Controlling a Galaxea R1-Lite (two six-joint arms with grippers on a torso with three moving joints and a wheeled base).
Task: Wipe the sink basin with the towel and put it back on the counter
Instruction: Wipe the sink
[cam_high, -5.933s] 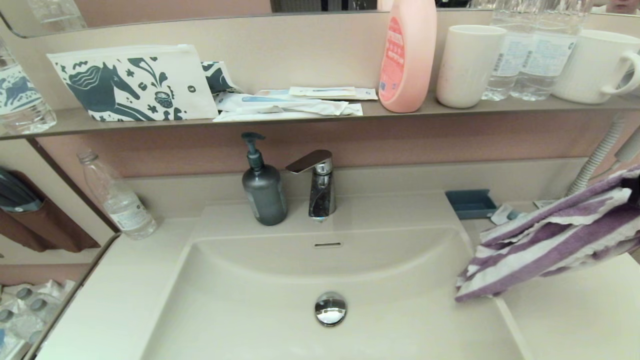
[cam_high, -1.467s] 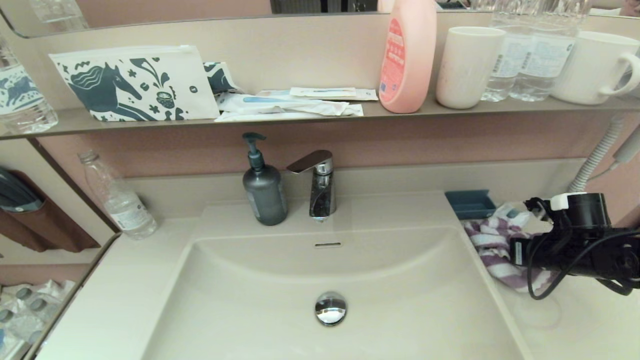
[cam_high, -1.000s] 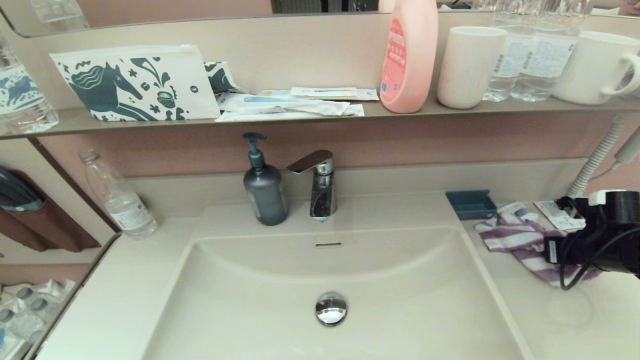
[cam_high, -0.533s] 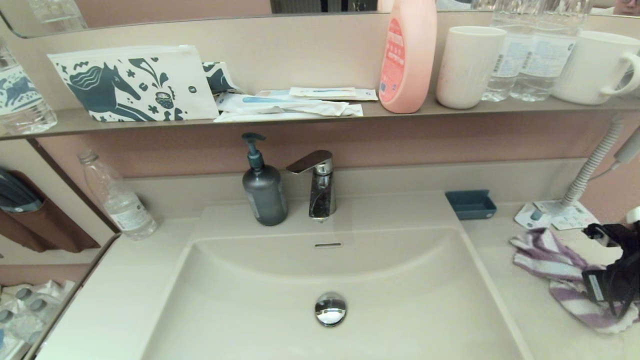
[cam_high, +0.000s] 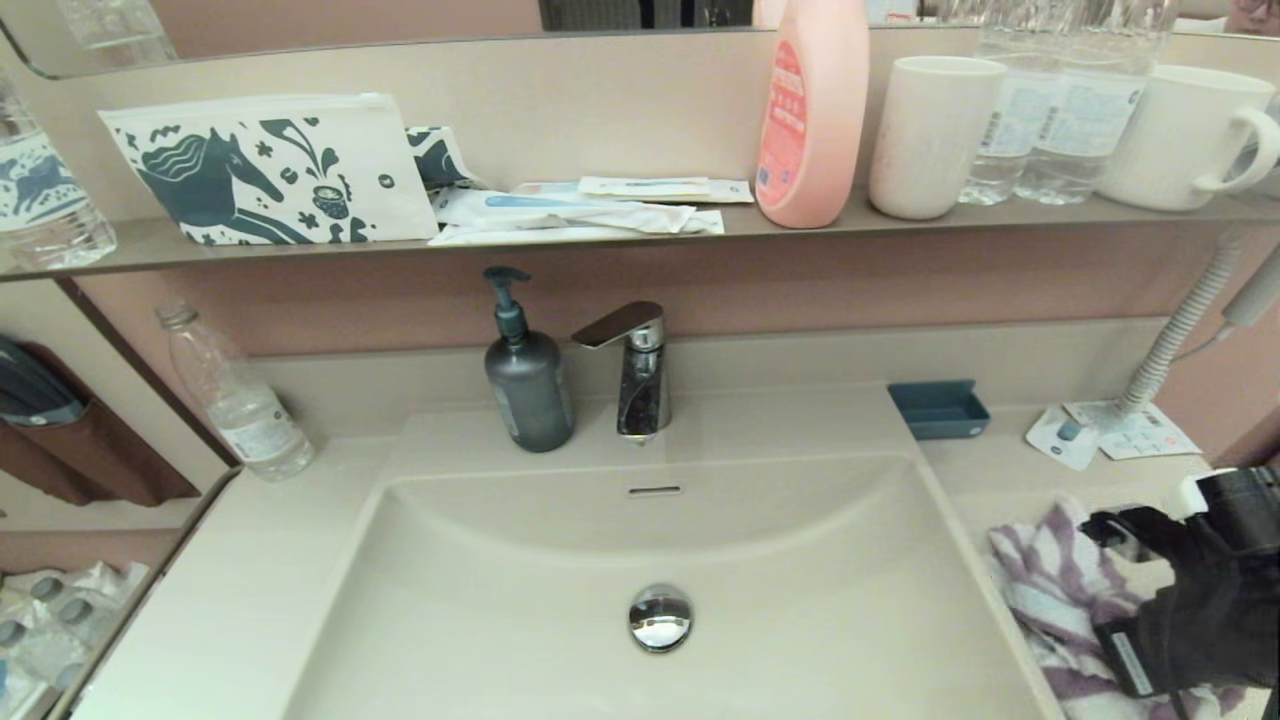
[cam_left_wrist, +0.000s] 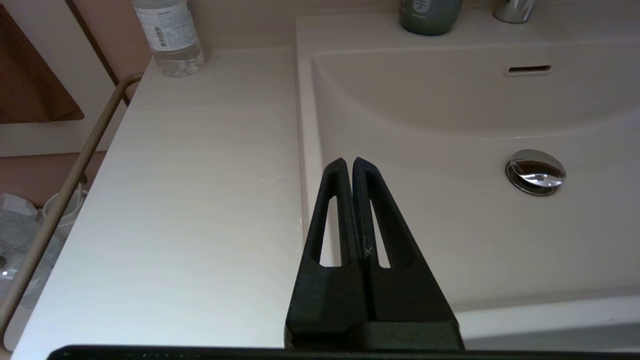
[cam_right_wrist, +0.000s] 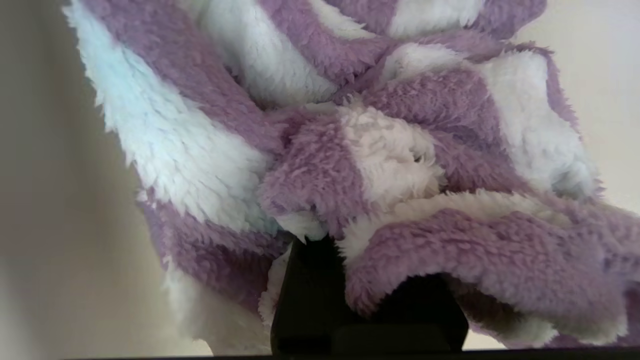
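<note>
Purple-and-white striped towel (cam_right_wrist: 350, 165) bunched on the table (cam_high: 1010, 470), pinched in the right gripper (cam_right_wrist: 320, 240) whose tips are buried in the folds | sink basin (cam_high: 560, 560) just beside that gripper's load, drain plug (cam_high: 661, 617) bare | left gripper (cam_left_wrist: 348, 165) pressed together, hovering over the basin's edge

Soft, even indoor light fills the head view, bright enough to put small glints on the tap (cam_high: 634, 362) and the drain plug (cam_high: 660, 617), with only faint shadows under the shelf (cam_high: 600, 240). Straight lines bow toward that picture's edges. In the right wrist view the towel (cam_right_wrist: 350, 150) is sharp but the bench (cam_right_wrist: 60, 200) behind it is blurred.
</note>
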